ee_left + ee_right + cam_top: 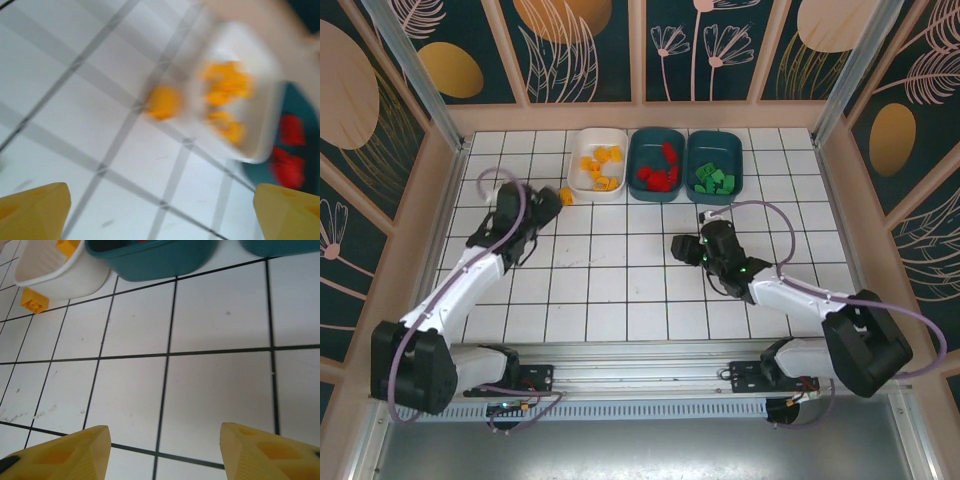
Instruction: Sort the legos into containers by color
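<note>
A lone yellow brick (565,195) lies on the table (620,280) just off the white bin's (600,133) near-left corner; whether it touches the wall I cannot tell. It looks like the last stray yellow, for that bin has the other yellows; the middle bin (632,165) beside it has reds, the end bin (740,160) beyond has greens. The left gripper (548,203) sweeps fast just left of the brick, jaws wide and empty, likely heading for a pick; the white bin's wall crowds the brick and could catch a finger. The right gripper (165,429) hangs well in front of the middle and end bins, released, holding nothing, out of the way.
</note>
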### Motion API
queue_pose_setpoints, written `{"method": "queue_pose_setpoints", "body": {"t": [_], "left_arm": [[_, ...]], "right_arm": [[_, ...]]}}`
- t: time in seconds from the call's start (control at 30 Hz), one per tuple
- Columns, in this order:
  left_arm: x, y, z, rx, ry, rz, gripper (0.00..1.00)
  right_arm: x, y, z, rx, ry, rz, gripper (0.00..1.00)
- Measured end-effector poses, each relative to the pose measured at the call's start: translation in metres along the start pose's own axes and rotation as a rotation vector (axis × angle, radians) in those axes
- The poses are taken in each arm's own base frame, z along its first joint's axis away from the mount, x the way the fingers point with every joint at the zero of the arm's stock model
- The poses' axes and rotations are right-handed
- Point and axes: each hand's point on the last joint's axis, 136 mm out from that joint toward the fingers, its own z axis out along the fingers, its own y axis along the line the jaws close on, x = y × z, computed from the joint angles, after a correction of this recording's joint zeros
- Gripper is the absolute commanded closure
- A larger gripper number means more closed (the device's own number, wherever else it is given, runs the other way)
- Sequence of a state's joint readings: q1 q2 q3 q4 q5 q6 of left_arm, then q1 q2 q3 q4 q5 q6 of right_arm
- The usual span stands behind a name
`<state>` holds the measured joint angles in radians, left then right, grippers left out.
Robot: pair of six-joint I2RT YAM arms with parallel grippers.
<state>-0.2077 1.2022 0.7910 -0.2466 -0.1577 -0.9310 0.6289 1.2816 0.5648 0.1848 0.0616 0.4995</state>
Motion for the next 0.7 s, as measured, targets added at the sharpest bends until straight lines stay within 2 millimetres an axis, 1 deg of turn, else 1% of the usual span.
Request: {"method": "queue_pose_setpoints", "body": {"t": [0.03, 0.07, 0.1, 0.13, 0.17, 0.2, 0.27, 0.37, 0.47, 0.5, 0.63, 0.7], "left_arm": [[0.007, 0.033, 0.003, -0.079, 0.017, -0.063, 0.11], [0.014, 0.061, 0.004, -0.147, 0.033, -0.124, 0.11], [0.023, 0.083, 0.004, -0.203, 0.051, -0.181, 0.11], [0.032, 0.097, 0.002, -0.243, 0.071, -0.229, 0.11], [0.037, 0.104, 0.001, -0.268, 0.085, -0.267, 0.11], [0.039, 0.109, 0.0, -0.287, 0.089, -0.309, 0.12], [0.036, 0.113, -0.001, -0.314, 0.088, -0.386, 0.12], [0.023, 0.114, 0.008, -0.374, 0.098, -0.488, 0.13], [0.012, 0.11, 0.028, -0.42, 0.148, -0.551, 0.21], [0.011, 0.109, 0.038, -0.438, 0.18, -0.566, 0.22], [0.015, 0.113, 0.069, -0.509, 0.293, -0.592, 0.22], [0.02, 0.116, 0.073, -0.529, 0.324, -0.602, 0.22]], "right_arm": [[0.0, 0.003, 0.003, -0.005, 0.003, -0.007, 0.4], [0.0, 0.005, 0.005, -0.007, 0.005, -0.009, 0.4], [-0.001, 0.008, 0.007, -0.011, 0.006, -0.013, 0.4], [-0.001, 0.01, 0.009, -0.015, 0.006, -0.018, 0.4], [-0.001, 0.012, 0.009, -0.018, 0.007, -0.021, 0.4], [-0.001, 0.013, 0.01, -0.02, 0.007, -0.027, 0.4], [0.0, 0.014, 0.01, -0.023, 0.009, -0.034, 0.4], [0.0, 0.014, 0.01, -0.021, 0.008, -0.039, 0.4], [-0.001, 0.012, 0.01, -0.011, 0.001, -0.039, 0.4], [-0.002, 0.012, 0.01, -0.009, 0.0, -0.039, 0.4], [-0.004, 0.011, 0.009, -0.001, -0.009, -0.039, 0.4], [-0.005, 0.01, 0.007, 0.002, -0.018, -0.038, 0.4]]}}
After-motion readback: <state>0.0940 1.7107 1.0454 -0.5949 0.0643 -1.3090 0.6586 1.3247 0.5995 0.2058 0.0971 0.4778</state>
